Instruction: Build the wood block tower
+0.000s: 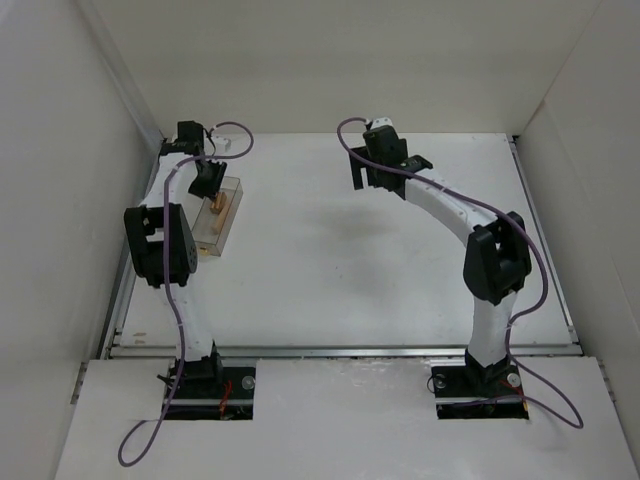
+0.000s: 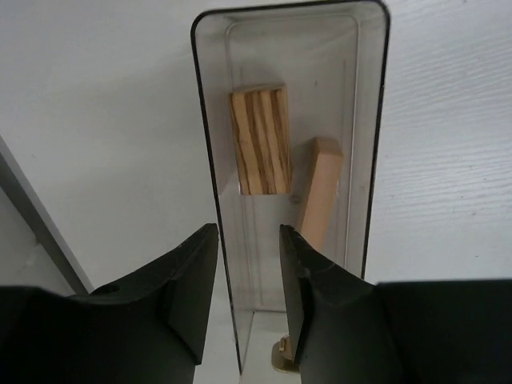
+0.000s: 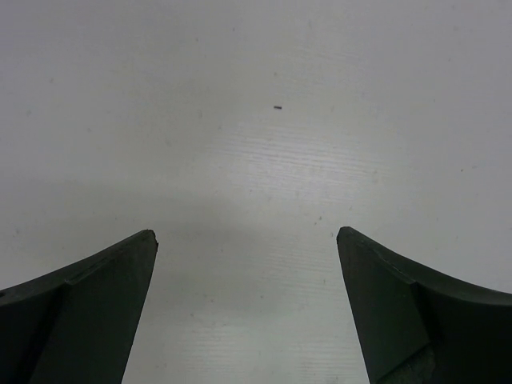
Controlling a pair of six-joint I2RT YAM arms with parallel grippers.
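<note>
Left gripper [image 2: 248,240] is hovering, jaws slightly apart, over a clear rectangular plastic bin [image 2: 210,144] near the white table's [image 3: 280,160] left edge. A striped wooden block [image 2: 260,140] and a plain wooden block [image 2: 322,192] are lying inside. Right gripper [image 3: 246,236] is hanging with jaws wide apart.

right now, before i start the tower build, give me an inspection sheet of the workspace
surface: white table, bare apart from a tiny dark speck ahead of the right claw
job's things: clear bin at the left, holding a striped block lying flat and a plain block tilted; no tower begun
clutter: nothing seen
grippers: left claw open over the bin, fingers appearing to straddle one long wall; right claw wide open over bare table, holding nothing
cables: purple cables run along both arms, looping loose near the bases
surroundings: white walls on three sides
</note>
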